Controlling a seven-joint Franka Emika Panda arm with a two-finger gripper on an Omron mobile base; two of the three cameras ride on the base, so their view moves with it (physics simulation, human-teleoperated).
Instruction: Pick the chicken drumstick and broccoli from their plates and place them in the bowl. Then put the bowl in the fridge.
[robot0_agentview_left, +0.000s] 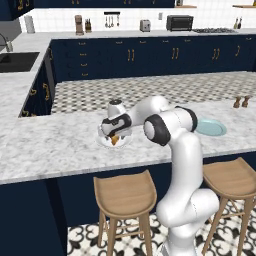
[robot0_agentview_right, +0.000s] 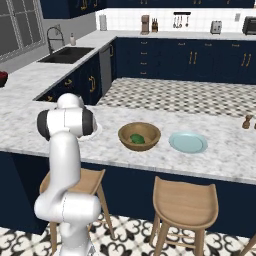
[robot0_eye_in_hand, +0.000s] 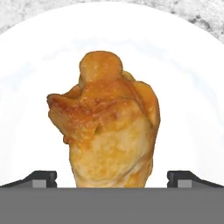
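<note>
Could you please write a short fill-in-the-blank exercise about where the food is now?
1. The broccoli lies inside the ____.
2. The drumstick lies on the ____ plate.
3. The blue-green plate is ____.
4. The gripper above the drumstick is ____.

Missing words: bowl; white; empty; open

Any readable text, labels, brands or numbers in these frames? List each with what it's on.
None readable.
Microwave on the back counter: dark front, any panel markings too small to read.
Toaster: no legible brand.
White plate, chicken drumstick, bowl and pale blue-green plate: plain, no print.
Navy cabinets: brass handles, no labels.
</note>
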